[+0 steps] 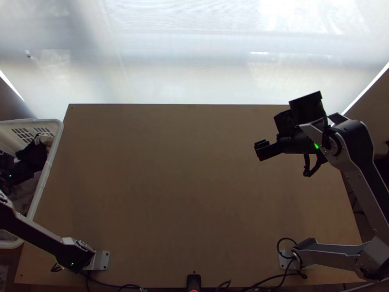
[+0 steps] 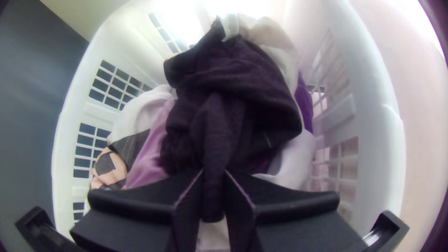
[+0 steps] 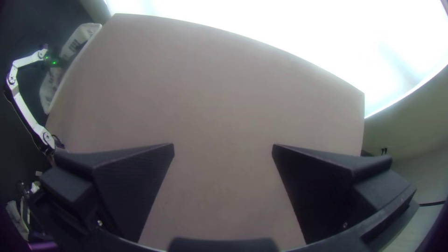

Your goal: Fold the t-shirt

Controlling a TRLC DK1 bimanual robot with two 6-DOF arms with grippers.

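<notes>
Table [image 1: 194, 194] stretched widest before me, with the basket [image 1: 44, 178] at its left edge holding the dark garment [image 2: 238, 79], on which the left gripper [image 1: 12, 174] had its fingers clamped, while my right gripper [image 1: 257, 148] hung over the table's far right part, fingers wide apart.

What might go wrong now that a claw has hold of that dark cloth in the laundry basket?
The left claw pinches just a narrow fold of the dark garment, so it might slip out when lifted.

The lilac cloth and cream cloth lie right against it and could get dragged along.

Loose parts might also catch on the basket, whose sides have openings.
</notes>
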